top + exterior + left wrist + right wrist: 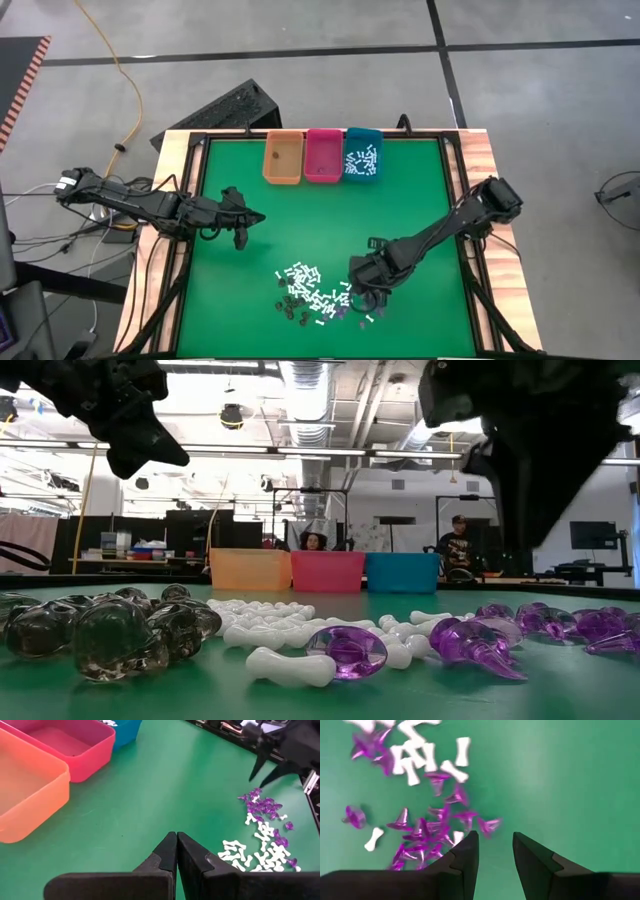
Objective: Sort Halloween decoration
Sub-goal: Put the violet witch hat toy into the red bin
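Across the green table (420,200) both dark arms are out over the mat. Left arm (140,203) reaches in from the left edge, and its gripper (247,222) hangs over bare green well short of the pile, fingers (167,851) pressed together with nothing between them. Right arm (450,228) slants down from the right edge, and its gripper (495,851) is poised low at the right end of the scatter, right beside the purple pieces; the two fingers stand apart with only green mat showing in the gap, nothing gripped.

Up at the far edge sit three bins in a row, touching side by side: orange bin (283,158), pink bin (323,155), teal bin (362,155). Teal already holds a heap of white sticks; the pink one has a small dark speck on its floor, too small to tell what it is.

Now the Halloween decoration (318,293): a loose spread on the near half of the table, between the two grippers but much closer to the right one. White sticks (290,665) fill the middle, purple bits (427,827) cluster toward the right gripper, and dark translucent bits (110,635) lie at the near-left fringe.
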Motion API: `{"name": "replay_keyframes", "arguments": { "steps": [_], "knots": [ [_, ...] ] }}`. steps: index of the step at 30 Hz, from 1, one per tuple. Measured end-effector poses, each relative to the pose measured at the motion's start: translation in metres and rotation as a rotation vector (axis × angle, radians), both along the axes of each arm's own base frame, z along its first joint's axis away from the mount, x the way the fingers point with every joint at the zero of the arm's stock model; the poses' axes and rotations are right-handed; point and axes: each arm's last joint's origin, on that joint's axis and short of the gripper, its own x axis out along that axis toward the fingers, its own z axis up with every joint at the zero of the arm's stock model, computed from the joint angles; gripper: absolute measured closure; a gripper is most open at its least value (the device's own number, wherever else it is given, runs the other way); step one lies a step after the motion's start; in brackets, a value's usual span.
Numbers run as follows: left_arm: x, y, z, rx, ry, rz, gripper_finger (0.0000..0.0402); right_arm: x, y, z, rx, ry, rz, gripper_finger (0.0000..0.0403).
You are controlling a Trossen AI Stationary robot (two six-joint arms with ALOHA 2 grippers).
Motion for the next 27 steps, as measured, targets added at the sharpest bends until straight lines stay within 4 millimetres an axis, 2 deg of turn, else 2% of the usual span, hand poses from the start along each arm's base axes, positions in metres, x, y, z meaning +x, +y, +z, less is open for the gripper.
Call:
{"name": "replay_keyframes", "arguments": {
  "steps": [10, 18, 27],
  "knots": [
    [0.000, 0.001, 0.000, 0.010, -0.002, 0.023, 0.0401, -0.008, -0.002, -0.031, 0.011, -0.012, 0.112, 0.0252],
    [0.000, 0.001, 0.000, 0.010, -0.001, 0.023, 0.0401, -0.008, -0.003, -0.044, 0.038, -0.076, 0.111, 0.0253],
    [0.000, 0.001, 0.000, 0.010, -0.002, 0.025, 0.0401, -0.013, -0.006, -0.054, 0.026, -0.072, 0.109, 0.0270]
  ]
}}
